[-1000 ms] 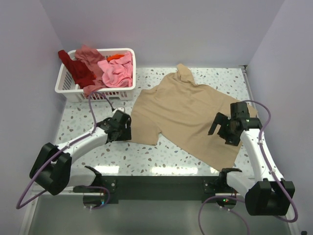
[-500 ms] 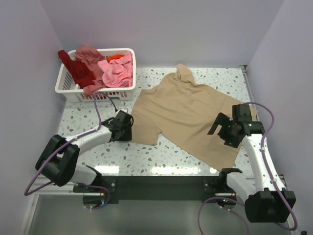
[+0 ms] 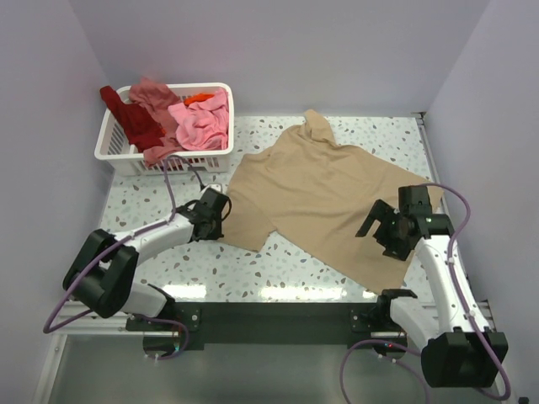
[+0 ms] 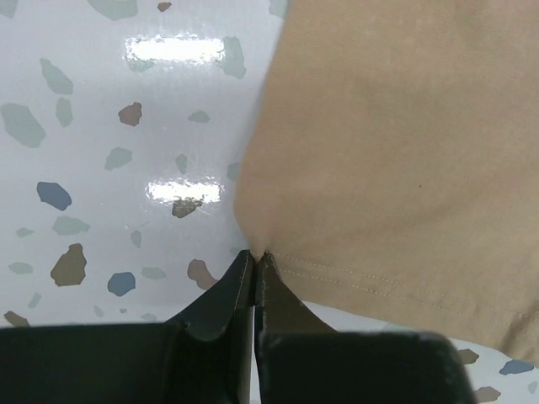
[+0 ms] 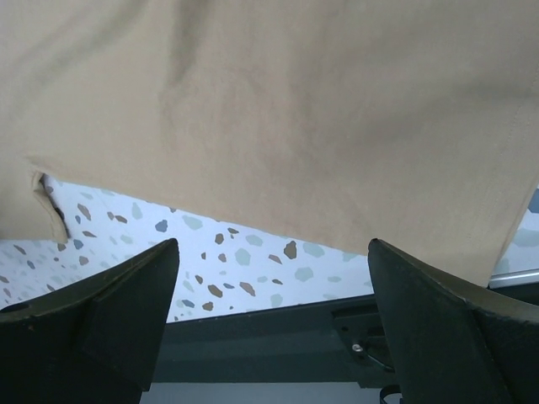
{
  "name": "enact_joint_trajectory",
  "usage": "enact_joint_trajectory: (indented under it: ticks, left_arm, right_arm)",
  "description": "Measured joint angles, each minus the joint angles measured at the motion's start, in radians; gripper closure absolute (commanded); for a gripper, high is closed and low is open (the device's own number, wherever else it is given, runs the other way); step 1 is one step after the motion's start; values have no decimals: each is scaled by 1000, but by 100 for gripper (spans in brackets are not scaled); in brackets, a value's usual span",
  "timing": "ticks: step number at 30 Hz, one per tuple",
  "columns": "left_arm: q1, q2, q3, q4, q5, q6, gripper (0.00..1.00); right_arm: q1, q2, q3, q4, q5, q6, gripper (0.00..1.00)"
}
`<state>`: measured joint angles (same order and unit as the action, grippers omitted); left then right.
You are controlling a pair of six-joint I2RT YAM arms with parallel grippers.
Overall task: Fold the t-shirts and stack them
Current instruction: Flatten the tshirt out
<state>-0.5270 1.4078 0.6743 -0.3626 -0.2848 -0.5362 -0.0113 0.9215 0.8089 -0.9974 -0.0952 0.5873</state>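
A large tan t-shirt (image 3: 320,194) lies spread flat on the speckled table. My left gripper (image 3: 221,204) sits low at its left sleeve, jaws shut. In the left wrist view the left gripper (image 4: 255,255) pinches the corner of the tan t-shirt's (image 4: 396,143) sleeve hem between its tips. My right gripper (image 3: 381,231) hovers open over the shirt's lower right part. In the right wrist view the right gripper (image 5: 271,244) holds nothing, with the tan t-shirt's (image 5: 278,109) bottom edge just ahead. Pink (image 3: 202,122), dark red (image 3: 130,118), salmon (image 3: 152,94) and orange (image 3: 198,98) t-shirts lie heaped in the basket.
A white slatted basket (image 3: 118,151) stands at the back left of the table (image 3: 278,265). Walls close in on the left, back and right. The dark front rail (image 5: 253,337) runs along the near table edge.
My left gripper has slid a little toward the tan t-shirt and closed on its sleeve corner. The right gripper has drifted slightly nearer the front edge, still open.
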Motion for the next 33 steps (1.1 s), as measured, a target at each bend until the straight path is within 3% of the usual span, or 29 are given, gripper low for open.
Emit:
enact_joint_trajectory:
  ticks: [10,17,27,33]
  left_arm:
    - [35,-56,125,-102,-21,33,100]
    - [159,-91,154,-119,-7,88,100]
    - [195,-90,155,-140,13,140,100]
    - [231,-67,167,-140,31,166,100]
  right_arm:
    - [20,87,-13,16,26,16,6]
    - [137,182,-14,49,65,66,5]
    - [266,348,-12,116,140,126,4]
    - [374,331,-5,92,209,208,3]
